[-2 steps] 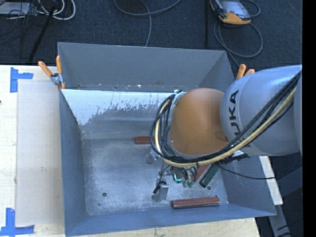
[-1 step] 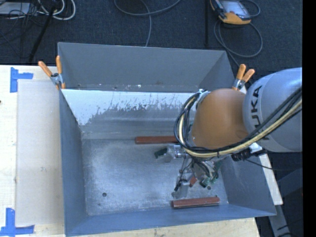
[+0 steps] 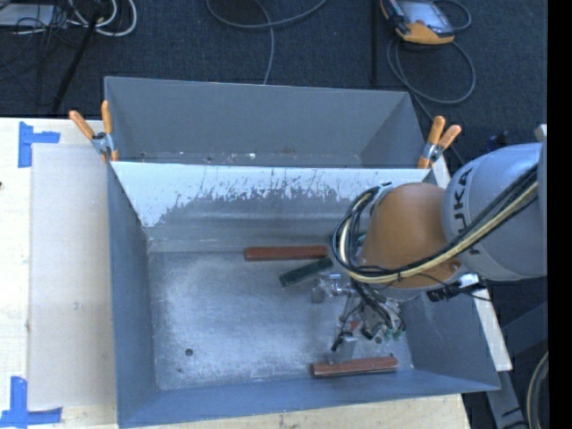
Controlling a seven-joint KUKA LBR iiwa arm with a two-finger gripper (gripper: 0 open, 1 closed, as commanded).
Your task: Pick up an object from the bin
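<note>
Hanging low over the right half of the bin [image 3: 130, 311]: hand [image 3: 359, 322], on the arm [image 3: 500, 213] with its orange cover [image 3: 407, 231]. Wires and small parts crowd it, so how far it is open cannot be told, nor whether it has hold of anything.

Nearest item: near brown bar [image 3: 355, 366], a long, flat, reddish-brown strip. It lies along the bin's near wall toward the near right corner, just beside the hand.

Dark bar [image 3: 302, 275]: short, greenish-black, slanted, on the floor on the hand's far-wall side.

Far brown bar [image 3: 284, 253]: similar reddish-brown strip, at the foot of the far wall, just beside the dark bar.
</note>
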